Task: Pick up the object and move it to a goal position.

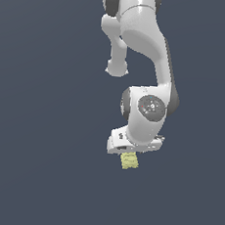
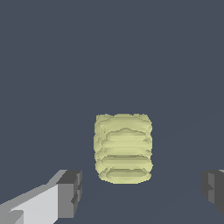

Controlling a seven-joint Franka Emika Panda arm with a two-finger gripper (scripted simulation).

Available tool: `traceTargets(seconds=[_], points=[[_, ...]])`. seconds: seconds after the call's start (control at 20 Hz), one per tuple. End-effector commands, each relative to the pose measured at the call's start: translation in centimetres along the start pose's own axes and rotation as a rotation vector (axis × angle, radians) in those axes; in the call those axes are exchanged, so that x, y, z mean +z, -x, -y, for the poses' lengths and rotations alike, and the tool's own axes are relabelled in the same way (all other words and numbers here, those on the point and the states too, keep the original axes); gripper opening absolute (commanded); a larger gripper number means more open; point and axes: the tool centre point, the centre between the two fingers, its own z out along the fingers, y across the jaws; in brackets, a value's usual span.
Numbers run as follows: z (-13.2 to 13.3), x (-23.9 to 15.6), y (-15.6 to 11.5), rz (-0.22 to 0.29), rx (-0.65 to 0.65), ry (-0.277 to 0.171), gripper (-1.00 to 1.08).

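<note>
Nothing but a flat slate-blue ground lies all around, with no edge, wall or marker to be seen anywhere. Over it the white arm (image 1: 141,43) reaches down and bends its wrist so the claw (image 1: 129,154) points straight at the floor. The claw is spread wide: in the wrist view its two dark pads (image 2: 72,192) stand well apart, neither one touching anything. The object (image 2: 123,148), a little yellow-green lump with wavy ridges, sits just below the claw and between the lines of its two pads. In the exterior view it peeks out right under the white hand. My guess is the claw is held open and centred like this so it can sink around the lump and then squeeze. No goal spot shows in either view.
</note>
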Motion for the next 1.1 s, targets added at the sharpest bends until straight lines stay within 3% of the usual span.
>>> traceTargets(seconds=[0.0, 0.4, 1.05], points=[[0.4, 0.4, -0.4, -0.001, -0.006, 0.000, 1.00], [0.6, 0.9, -0.5, -0.001, -0.009, 0.000, 1.00], [0.6, 5.8, -0.5, -0.001, -0.010, 0.000, 1.00]])
